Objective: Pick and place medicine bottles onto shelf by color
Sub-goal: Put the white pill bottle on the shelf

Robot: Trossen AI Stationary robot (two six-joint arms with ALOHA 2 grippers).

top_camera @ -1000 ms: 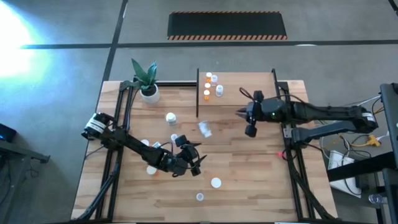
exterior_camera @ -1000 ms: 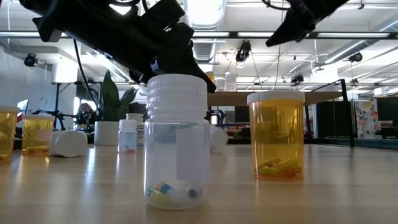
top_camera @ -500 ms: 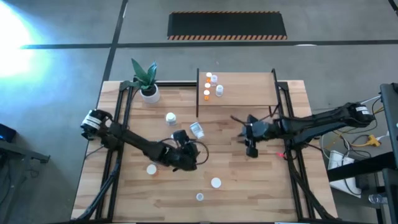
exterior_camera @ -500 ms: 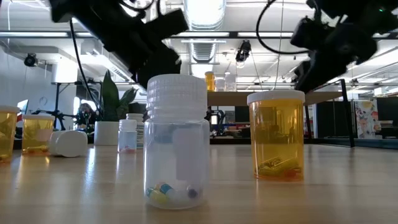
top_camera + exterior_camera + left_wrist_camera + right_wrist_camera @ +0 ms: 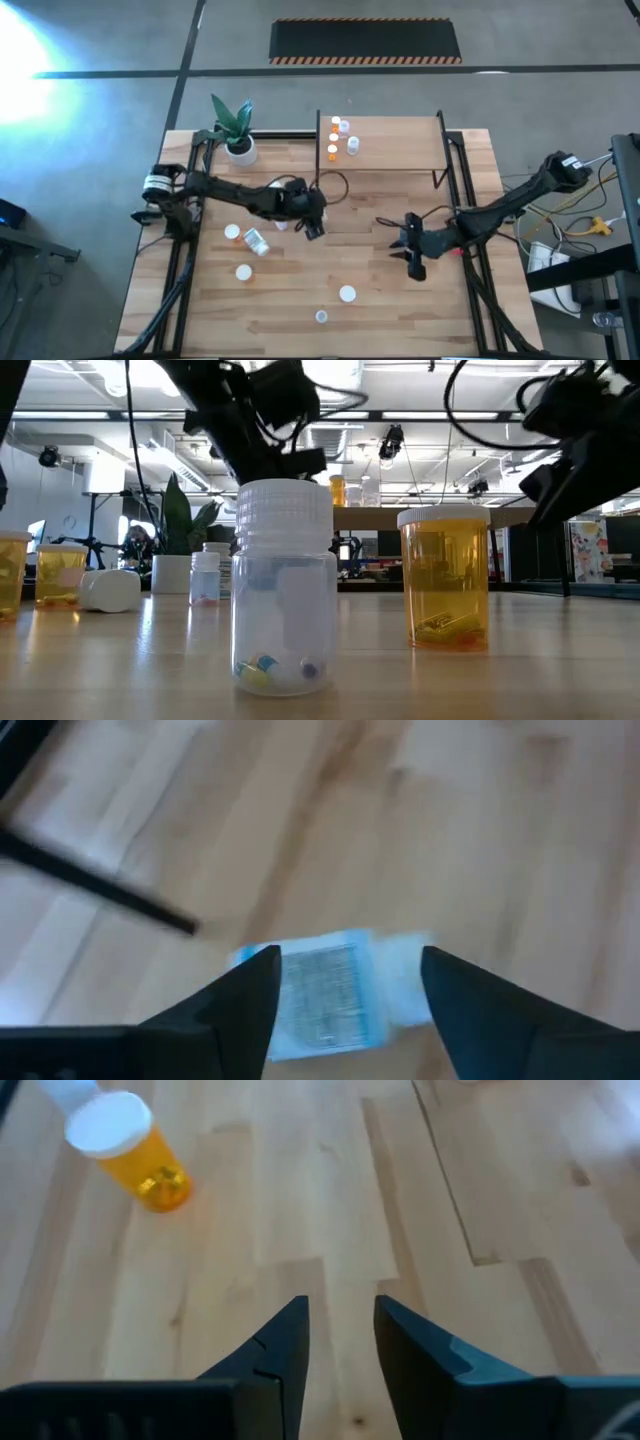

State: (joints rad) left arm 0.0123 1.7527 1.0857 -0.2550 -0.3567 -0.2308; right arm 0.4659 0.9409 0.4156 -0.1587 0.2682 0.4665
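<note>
- The left gripper [image 5: 312, 222] hangs over mid-table, its fingers spread either side of a clear bottle with a blue label [image 5: 335, 988]; whether they pinch it I can't tell.
- The shelf [image 5: 395, 150], at twelve o'clock, carries small bottles [image 5: 342, 138] near its eleven o'clock corner.
- The right gripper [image 5: 413, 258], at four o'clock, is slightly parted, holding nothing; an orange bottle [image 5: 132, 1152] stands ahead.
</note>
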